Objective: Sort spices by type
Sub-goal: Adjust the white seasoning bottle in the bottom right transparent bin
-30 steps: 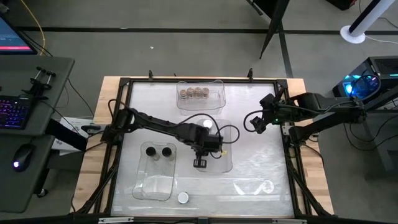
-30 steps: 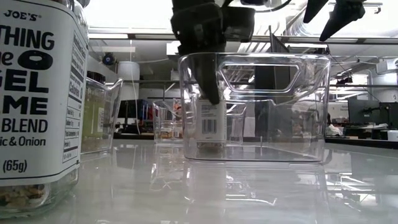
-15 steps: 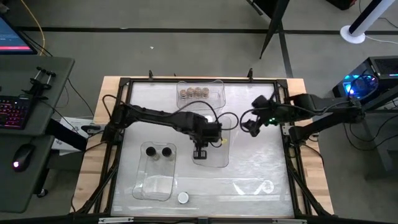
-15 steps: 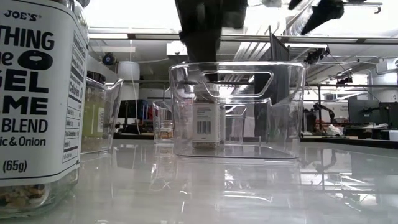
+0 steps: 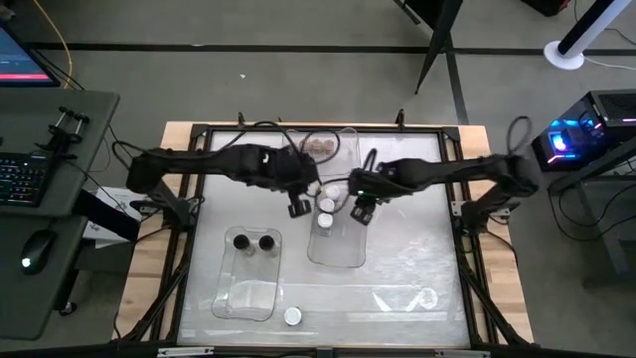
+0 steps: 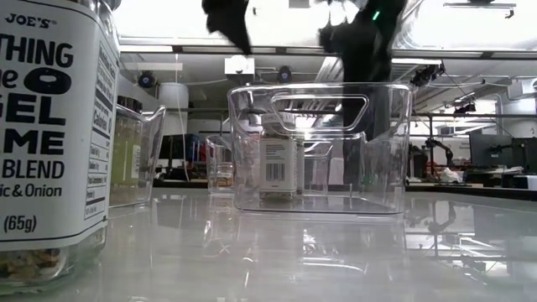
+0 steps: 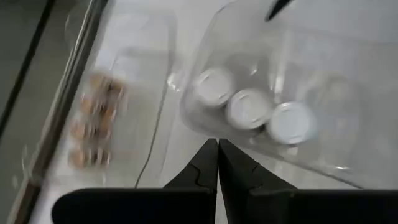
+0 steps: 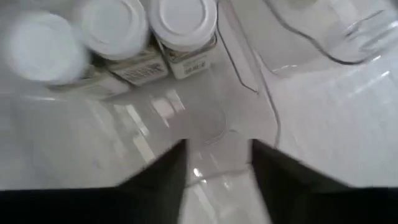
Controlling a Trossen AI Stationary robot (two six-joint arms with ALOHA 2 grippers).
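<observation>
Three white-lidded spice jars (image 7: 249, 107) stand at the far end of the middle clear bin (image 5: 336, 249). My left gripper (image 7: 217, 147) is shut and empty, and hangs above the table just left of that bin (image 5: 297, 209). My right gripper (image 8: 217, 158) is open and hangs over the bin's right side (image 5: 363, 212), next to the white lids (image 8: 183, 22), with nothing between its fingers. Tan-lidded jars (image 5: 320, 146) stand in the far bin. Two black-lidded jars (image 5: 254, 242) stand in the near-left bin. One white-lidded jar (image 5: 292, 316) stands on the table near the front edge.
The far bin (image 5: 346, 149) lies close behind both grippers. The near-left bin (image 5: 248, 288) has bare floor at its near end. A dark frame (image 5: 467, 278) runs around the table top. The loose jar's label (image 6: 50, 143) fills the low view's left side.
My left gripper has risen out of the middle bin's near end and gone toward the far left, staying shut. My right gripper has come in from the table's right side and sunk over the middle bin. The bin has slid a little toward the far edge.
</observation>
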